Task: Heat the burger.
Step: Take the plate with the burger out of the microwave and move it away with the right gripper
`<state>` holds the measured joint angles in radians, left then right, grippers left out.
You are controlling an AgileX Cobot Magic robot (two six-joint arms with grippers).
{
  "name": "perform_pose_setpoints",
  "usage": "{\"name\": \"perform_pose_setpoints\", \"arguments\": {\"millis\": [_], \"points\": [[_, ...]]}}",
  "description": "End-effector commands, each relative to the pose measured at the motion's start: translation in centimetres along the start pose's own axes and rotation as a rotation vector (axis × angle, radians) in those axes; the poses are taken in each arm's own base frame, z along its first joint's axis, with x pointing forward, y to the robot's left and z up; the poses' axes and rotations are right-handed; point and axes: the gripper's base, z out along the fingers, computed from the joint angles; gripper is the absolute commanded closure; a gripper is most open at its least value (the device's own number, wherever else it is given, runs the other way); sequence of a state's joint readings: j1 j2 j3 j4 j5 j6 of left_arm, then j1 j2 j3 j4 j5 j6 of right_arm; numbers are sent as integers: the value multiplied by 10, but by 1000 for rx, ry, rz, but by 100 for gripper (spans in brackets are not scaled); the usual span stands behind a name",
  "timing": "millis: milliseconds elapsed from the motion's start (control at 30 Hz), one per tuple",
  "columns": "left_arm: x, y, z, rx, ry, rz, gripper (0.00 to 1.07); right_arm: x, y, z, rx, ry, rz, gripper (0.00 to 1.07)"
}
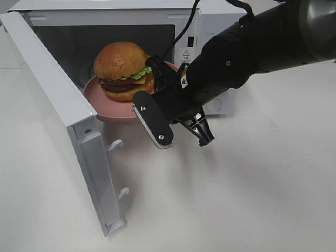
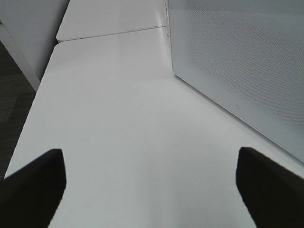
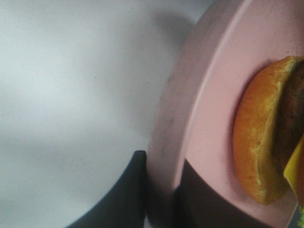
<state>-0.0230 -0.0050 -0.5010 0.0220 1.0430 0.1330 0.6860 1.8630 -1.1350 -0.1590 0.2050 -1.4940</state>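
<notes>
The burger [image 1: 122,71] is seen on a pink plate [image 1: 107,107], w/ the plate at the mouth of an open white microwave [image 1: 105,16]; whether the plate is fully set down on the cavity floor cannot be told. The near rim of the plate sticks out past the cavity's front edge, over the tabletop [image 1: 252,189].

The right tool [image 3: 161,199] is clenched on the plate's rim, as shown in the right wrist view: one finger [image 3: 123,194] is under/outside the rim, the other on the plate's upper face, just beside the bottom bun. The burger itself is not touched by the fingers.

The door [image 1: 63,115] is swung wide open on the left of the exterior view, its bottom corner & two white latch hooks [image 1: 116,144] jutting toward the front. Between door edge & right arm [image 1: 252,52] a narrow gap is left; the arm comes in from the upper right and crosses the microwave's control side. In front of the microwave, the tabletop is shown bare & wide.

The left tool [image 2: 152,190] is released, fingers spread wide w/ nothing between, over bare tabletop beside a white perforated panel [image 2: 237,57]. A seam between two tabletops is seen far back; the tabletop's edge drops to dark floor [image 2: 14,95] on one side.

A small warning-triangle sticker [image 1: 186,55] is seen on the microwave front; its text is too small to be read.
</notes>
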Motion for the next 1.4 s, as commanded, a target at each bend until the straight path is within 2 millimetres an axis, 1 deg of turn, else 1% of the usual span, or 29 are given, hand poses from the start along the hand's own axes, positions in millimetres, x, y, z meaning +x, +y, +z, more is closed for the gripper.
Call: {"name": "perform_pose_setpoints", "arguments": {"millis": [33,233,567,933,967,1000,1400], "points": [[2,0,-2,-2,-18,-11,17,3,-10,-12,101,2,1,107],[2,0,-2,-2,-18,-11,17,3,-4,-26,100,1,20,107],[2,0,-2,-2,-18,-11,17,2,7,-39,89,1,27,107],[2,0,-2,-2,-18,-10,17,2,16,-63,116,1,51,107],[2,0,-2,-2,-18,-10,17,2,16,-63,116,1,51,107],[2,0,-2,-2,-18,-10,17,2,16,-68,122,1,53,107],[2,0,-2,-2,-18,-10,17,2,26,-84,126,2,65,107]]}}
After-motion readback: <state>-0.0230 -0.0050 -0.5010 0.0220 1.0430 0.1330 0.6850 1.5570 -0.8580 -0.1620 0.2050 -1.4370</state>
